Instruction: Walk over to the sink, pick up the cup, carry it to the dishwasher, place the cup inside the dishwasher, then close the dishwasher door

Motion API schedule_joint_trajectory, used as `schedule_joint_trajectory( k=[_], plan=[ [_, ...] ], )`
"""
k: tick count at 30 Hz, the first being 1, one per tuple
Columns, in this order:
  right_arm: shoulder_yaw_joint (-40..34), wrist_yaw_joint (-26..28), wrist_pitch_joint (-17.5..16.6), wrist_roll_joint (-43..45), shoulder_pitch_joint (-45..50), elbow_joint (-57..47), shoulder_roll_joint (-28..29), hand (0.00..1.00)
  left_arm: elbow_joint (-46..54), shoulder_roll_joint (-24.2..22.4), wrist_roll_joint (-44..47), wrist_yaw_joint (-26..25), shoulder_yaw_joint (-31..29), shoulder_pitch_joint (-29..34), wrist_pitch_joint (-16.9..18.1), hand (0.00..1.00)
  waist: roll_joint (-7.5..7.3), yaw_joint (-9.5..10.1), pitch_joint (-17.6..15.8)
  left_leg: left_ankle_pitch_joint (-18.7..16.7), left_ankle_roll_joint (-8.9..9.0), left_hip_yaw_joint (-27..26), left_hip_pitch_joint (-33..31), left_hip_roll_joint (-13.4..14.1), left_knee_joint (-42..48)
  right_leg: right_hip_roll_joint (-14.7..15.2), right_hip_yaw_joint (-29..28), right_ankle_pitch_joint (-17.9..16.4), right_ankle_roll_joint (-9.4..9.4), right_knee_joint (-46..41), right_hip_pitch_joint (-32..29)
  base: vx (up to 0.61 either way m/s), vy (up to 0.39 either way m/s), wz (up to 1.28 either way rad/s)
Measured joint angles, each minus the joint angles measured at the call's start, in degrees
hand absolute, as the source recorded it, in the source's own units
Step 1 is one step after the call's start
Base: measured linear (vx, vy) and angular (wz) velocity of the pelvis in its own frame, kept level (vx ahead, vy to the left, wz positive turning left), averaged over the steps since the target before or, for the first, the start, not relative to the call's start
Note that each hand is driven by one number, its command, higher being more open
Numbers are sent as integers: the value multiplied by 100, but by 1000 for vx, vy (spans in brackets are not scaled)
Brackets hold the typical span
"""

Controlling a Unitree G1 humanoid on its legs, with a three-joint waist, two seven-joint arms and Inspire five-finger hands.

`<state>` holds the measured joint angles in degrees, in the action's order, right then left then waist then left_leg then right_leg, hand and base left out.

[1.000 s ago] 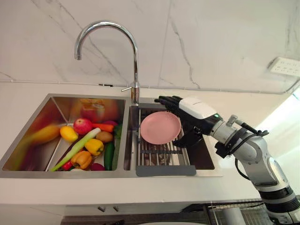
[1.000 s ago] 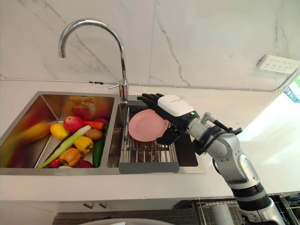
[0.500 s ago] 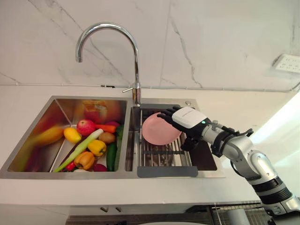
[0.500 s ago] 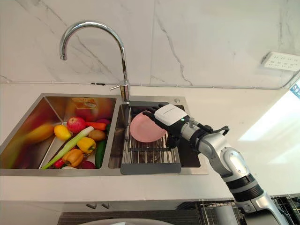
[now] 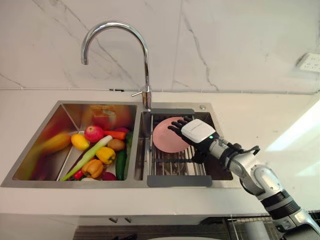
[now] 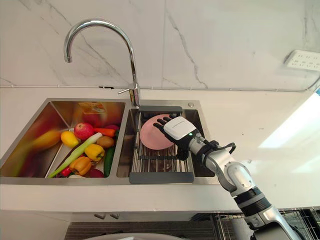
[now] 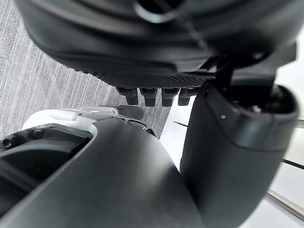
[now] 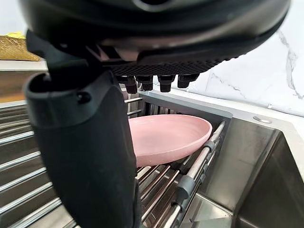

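the right hand (image 5: pixel 197 132) hovered in the right basin of the sink (image 5: pixel 75 186), its fingers straight and spread over the far right edge of a pink plate (image 5: pixel 167 136), holding nothing. the thing to be fetched looked like this shallow plate rather than a cup, and it lay on the rack (image 5: pixel 172 167) across that basin, just in front of the tap (image 5: pixel 145 60). the left hand (image 7: pixel 156 52) hung relaxed and empty above the grey floor (image 7: pixel 28 90). the likely trouble was the grip. the plate had only a thin rim to pinch and rested at a slant on smooth bars, so a push from the fingertips could slide it along the rack before the thumb (image 8: pixel 85 156) came under it. a poor pinch might then let it drop into the basin on the way up. a high lift could also knock it on the tap. the head views gave the whole layout, with fruit and vegetables (image 5: pixel 100 155) piled in the left basin well apart from the plate. the right wrist view made plain the plate's tilt on the bars. it also made plain the gap between the fingertips and the rim, which from above read almost as contact.
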<state>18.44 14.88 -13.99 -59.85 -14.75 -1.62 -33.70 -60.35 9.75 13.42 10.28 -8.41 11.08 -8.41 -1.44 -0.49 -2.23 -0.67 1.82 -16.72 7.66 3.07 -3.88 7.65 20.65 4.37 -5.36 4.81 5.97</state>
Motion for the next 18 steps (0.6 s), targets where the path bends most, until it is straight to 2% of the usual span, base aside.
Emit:
schedule_joint_trajectory(
  k=[6,17,18],
  plan=[
    [95,-514,24,-315,0,305,77,100,50,-12,15,7,13,-12,9,100,8,103,-19,6,8,42,-29,-1,-2,2,41,-1,-2,1,-8,-31,-29,3],
    [112,-1083,139,-737,-1,686,286,100,201,1,33,6,157,1,5,100,33,135,-74,47,27,181,-99,-5,-11,10,179,-2,-3,2,-11,-33,-28,6],
    [116,-1130,152,-781,-1,739,288,0,201,1,53,6,160,2,6,100,32,139,-77,48,28,181,-100,-6,-12,12,179,-2,-3,2,-11,-37,-22,0]
  ],
)
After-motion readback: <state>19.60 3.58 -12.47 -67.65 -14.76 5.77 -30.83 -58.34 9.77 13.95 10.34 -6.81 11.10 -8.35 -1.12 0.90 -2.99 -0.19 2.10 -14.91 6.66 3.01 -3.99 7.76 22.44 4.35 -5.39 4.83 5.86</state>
